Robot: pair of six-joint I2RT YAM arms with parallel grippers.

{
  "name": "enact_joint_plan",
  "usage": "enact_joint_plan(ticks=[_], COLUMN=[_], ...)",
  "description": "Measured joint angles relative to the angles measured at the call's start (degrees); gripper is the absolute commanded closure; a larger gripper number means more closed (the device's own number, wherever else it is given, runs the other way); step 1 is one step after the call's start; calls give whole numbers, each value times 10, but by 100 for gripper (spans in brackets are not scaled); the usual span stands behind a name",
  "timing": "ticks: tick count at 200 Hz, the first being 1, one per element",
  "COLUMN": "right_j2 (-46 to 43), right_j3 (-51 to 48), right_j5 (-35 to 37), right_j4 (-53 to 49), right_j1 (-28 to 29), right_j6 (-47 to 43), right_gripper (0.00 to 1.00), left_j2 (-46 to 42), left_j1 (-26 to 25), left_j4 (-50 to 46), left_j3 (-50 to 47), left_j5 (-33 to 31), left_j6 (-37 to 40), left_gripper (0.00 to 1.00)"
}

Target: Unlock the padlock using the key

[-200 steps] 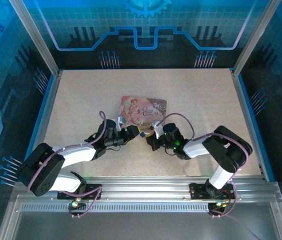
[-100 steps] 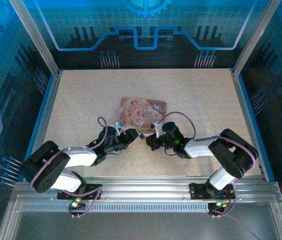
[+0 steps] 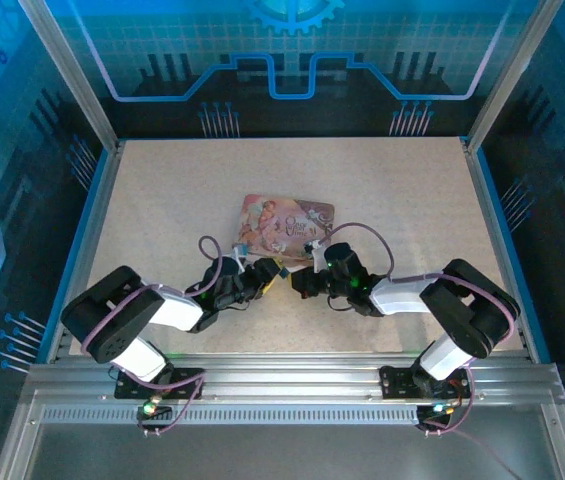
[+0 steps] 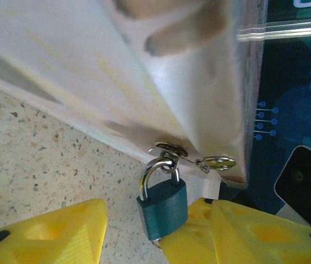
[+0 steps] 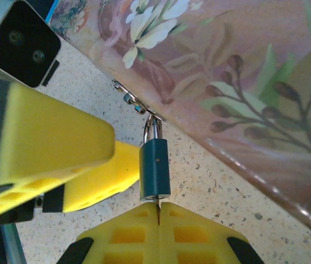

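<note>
1. Small teal padlock (image 5: 155, 168) hangs from pink printed tin (image 5: 243, 71), base pointing toward the low-reaching right gripper (image 5: 158, 220).
2. Its pressed-together fingers pinch a thin dark key (image 5: 158, 209) against the padlock's base.
3. The left gripper (image 4: 144, 220), spread, straddles the padlock just above the table (image 3: 162, 200).

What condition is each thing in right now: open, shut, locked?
tin: lid shut.
padlock: shackle shut, hanging on tin.
right hand: shut on key.
key: tip at padlock's underside.
left hand: open, fingers either side of padlock.
</note>
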Motion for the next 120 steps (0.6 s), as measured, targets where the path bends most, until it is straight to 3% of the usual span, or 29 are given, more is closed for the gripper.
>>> enact_joint_plan(ticks=[78, 120], right_j2=[0, 0], right_j3=[13, 20], right_j5=[-6, -9], right_j4=[-16, -27], right_j1=[2, 2], right_j6=[54, 85], right_gripper=[99, 99], left_j2=[42, 48], left_j1=[-9, -9], left_j4=[54, 67], left_j3=[0, 0], left_j5=[0, -1], left_j6=[-27, -33], left_gripper=[62, 65])
